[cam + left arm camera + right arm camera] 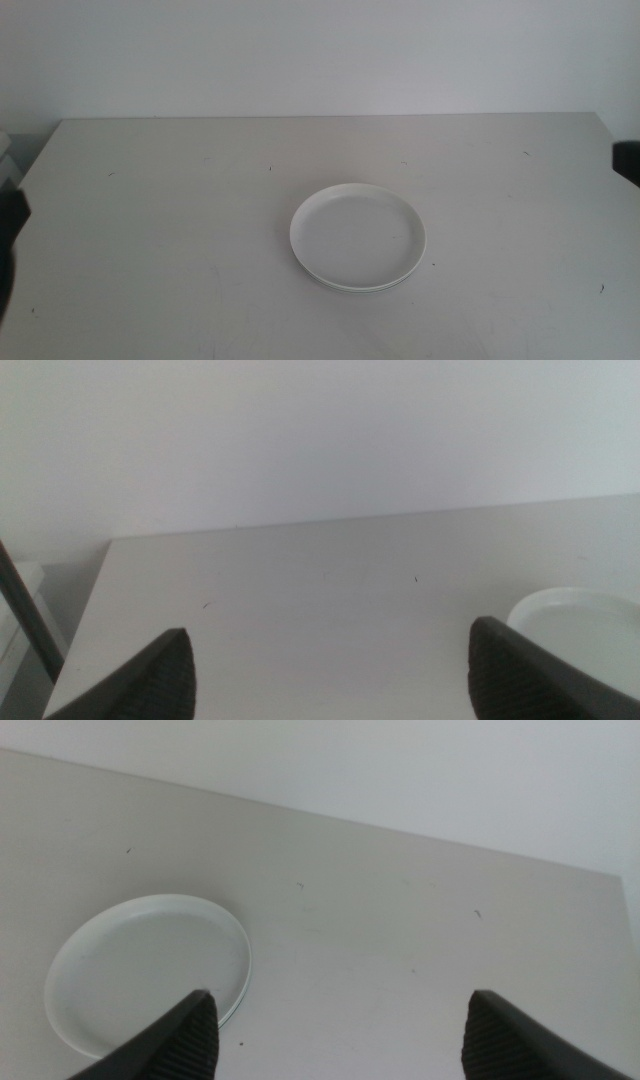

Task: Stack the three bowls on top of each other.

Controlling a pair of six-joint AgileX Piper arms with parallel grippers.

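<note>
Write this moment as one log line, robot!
bowls: stacked, white on top | left gripper: open, empty, back | right gripper: open, empty, back

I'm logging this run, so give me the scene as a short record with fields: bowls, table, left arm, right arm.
bowls: white bowl on top of a stack; only thin rim edges show beneath, their colours not clear
table: pale table, stack right of centre
left gripper: jaws wide open, holding nothing, apart from the stack
right gripper: jaws wide open, holding nothing, apart from the stack
task state: looks stacked
</note>
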